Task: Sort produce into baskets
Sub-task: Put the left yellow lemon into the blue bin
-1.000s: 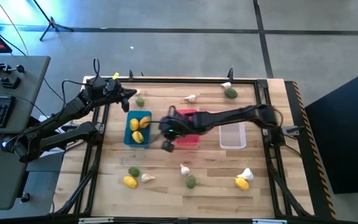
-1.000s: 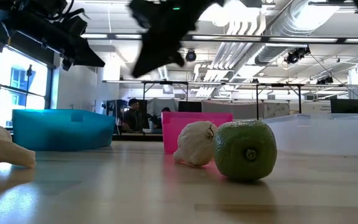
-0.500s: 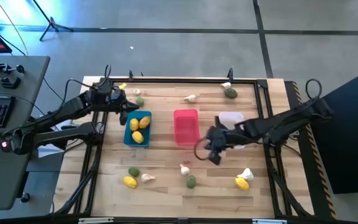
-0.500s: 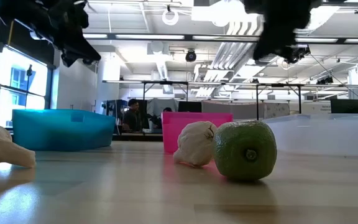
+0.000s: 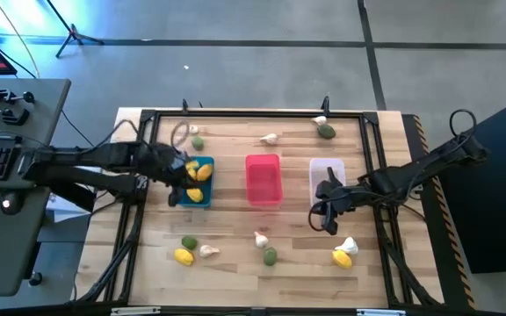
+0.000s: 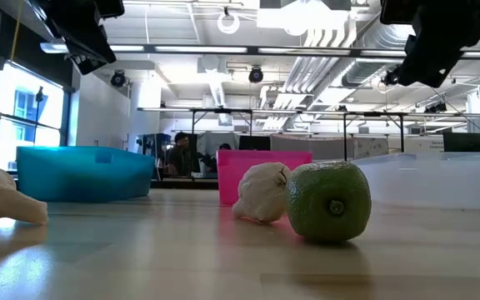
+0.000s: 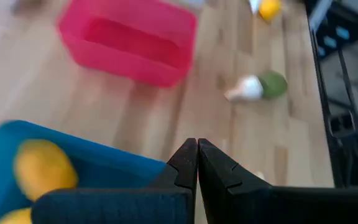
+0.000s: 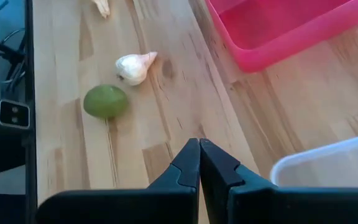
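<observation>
The blue basket [image 5: 198, 183] holds yellow lemons [image 7: 42, 168]. The pink basket [image 5: 263, 179] and the translucent white basket [image 5: 328, 172] stand to its right, no produce showing in them. My left gripper [image 5: 177, 188] hangs shut above the blue basket's left edge, touching nothing. Just near of the white basket, my right gripper [image 5: 327, 221] is shut in the air and holds nothing. Loose produce lies on the table: garlic [image 8: 134, 65] beside a green fruit [image 8: 105, 101] at the near middle, a lemon [image 5: 342, 258] with garlic [image 5: 349, 245] near right.
More pieces lie near left: a green fruit [image 5: 189, 242], a lemon [image 5: 183, 256], garlic [image 5: 209, 251]. Along the far edge sit a green fruit [image 5: 198, 141], garlic [image 5: 269, 138] and another green fruit [image 5: 326, 132]. A black frame [image 5: 235, 113] rims the table.
My right gripper has swept from between the blue and pink baskets toward the table's right, ending just near of the white basket. My left gripper has swung from the far left corner toward the near side, over the blue basket's left edge. Both stayed shut.
</observation>
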Motion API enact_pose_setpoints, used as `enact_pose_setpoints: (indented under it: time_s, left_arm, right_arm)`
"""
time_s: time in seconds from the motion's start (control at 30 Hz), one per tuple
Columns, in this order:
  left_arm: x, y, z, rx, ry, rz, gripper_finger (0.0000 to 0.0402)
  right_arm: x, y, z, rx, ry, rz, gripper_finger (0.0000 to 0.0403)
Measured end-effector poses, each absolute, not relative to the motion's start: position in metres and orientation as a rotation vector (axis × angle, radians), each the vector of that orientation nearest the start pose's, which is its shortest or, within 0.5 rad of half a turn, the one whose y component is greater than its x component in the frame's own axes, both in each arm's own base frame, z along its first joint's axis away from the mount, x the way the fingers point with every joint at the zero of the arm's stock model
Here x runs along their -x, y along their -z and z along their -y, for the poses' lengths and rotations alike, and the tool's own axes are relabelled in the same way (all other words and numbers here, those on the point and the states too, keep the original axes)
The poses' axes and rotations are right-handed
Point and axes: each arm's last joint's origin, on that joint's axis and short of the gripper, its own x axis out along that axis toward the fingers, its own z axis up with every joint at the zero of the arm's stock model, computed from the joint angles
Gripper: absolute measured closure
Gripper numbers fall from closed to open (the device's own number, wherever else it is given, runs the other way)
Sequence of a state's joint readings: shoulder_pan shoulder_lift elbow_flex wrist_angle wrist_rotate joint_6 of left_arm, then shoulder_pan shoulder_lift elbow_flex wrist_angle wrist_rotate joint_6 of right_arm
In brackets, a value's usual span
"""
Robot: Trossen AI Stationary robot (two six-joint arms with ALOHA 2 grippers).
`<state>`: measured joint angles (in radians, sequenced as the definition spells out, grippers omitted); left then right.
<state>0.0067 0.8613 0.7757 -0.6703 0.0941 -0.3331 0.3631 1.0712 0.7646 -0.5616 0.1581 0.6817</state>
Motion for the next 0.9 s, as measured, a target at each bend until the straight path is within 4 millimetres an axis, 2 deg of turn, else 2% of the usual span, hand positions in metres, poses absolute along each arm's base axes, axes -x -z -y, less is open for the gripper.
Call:
enact_pose_setpoints:
  time_s: [0.17, 0.37, 0.7, 0.9]
  left_arm:
    - [-0.187, -0.277, 0.033, 0.370, 0.023, -0.899, 0.0402]
    - [-0.200, -0.277, 0.081, 0.355, 0.140, -1.072, 0.0402]
    - [-0.194, -0.274, 0.157, 0.233, 0.245, -1.319, 0.0401]
    - [-0.193, -0.262, 0.181, 0.136, 0.318, -1.415, 0.0368]
  right_arm:
    - [-0.184, -0.245, -0.065, -0.378, 0.088, -0.881, 0.0403]
    - [-0.177, -0.248, -0.063, -0.325, 0.070, -0.897, 0.0403]
    - [-0.176, -0.247, -0.062, -0.278, 0.049, -0.908, 0.0403]
    - [-0.176, -0.247, -0.062, -0.269, 0.048, -0.914, 0.0403]
